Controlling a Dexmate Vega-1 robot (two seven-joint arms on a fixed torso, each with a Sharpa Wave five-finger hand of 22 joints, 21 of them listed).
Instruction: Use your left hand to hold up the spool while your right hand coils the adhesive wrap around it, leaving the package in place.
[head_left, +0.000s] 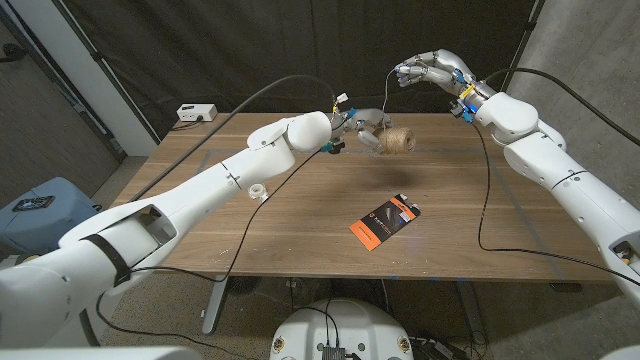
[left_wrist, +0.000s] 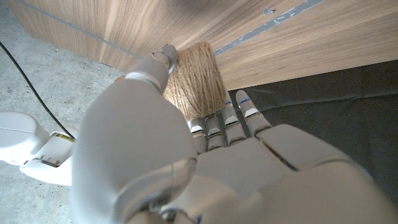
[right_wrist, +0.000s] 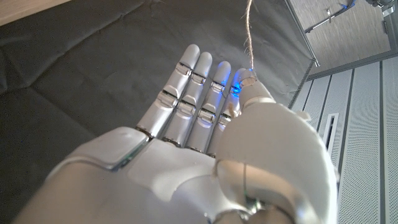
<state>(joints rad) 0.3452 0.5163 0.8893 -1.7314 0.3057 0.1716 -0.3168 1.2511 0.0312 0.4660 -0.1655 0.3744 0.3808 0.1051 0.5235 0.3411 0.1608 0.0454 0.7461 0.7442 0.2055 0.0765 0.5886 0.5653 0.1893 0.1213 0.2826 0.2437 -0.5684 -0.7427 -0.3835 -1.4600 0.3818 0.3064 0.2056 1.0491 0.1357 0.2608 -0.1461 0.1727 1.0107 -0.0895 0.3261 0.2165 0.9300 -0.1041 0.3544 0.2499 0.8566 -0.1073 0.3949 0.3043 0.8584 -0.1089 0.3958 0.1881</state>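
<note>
- My left hand (head_left: 362, 128) grips the spool (head_left: 397, 141) and holds it up above the tabletop (head_left: 300, 215), over the far half, a little right of the middle.
- In the left wrist view my fingers (left_wrist: 233, 118) close on one side of the spool (left_wrist: 194, 81) and my thumb bears on the other, so the grip looks firm.
- The spool's long axis runs roughly level and points out from my left hand toward the right edge of the tabletop; its wound body is free on that side.
- My right hand (head_left: 432, 69) is raised well above the far right corner, higher than the spool and off to its right.
- In the right wrist view the fingers (right_wrist: 193, 93) of my right hand (right_wrist: 205, 143) lie straight and close together, and the thumb pinches the wrap (right_wrist: 248, 28) against them.
- The wrap (head_left: 390, 100) is a thin strand; it runs from that pinch down to the spool and looks slightly slack, though it is hard to follow against the dark backdrop.
- So the spool lies below and to the left of my right hand, apart from it, joined only by the strand. I judge that the next turn needs my right hand to circle across the spool's axis.
- The package (head_left: 385, 220) lies flat on the tabletop, nearer the front edge, well below both hands and touched by neither.
</note>
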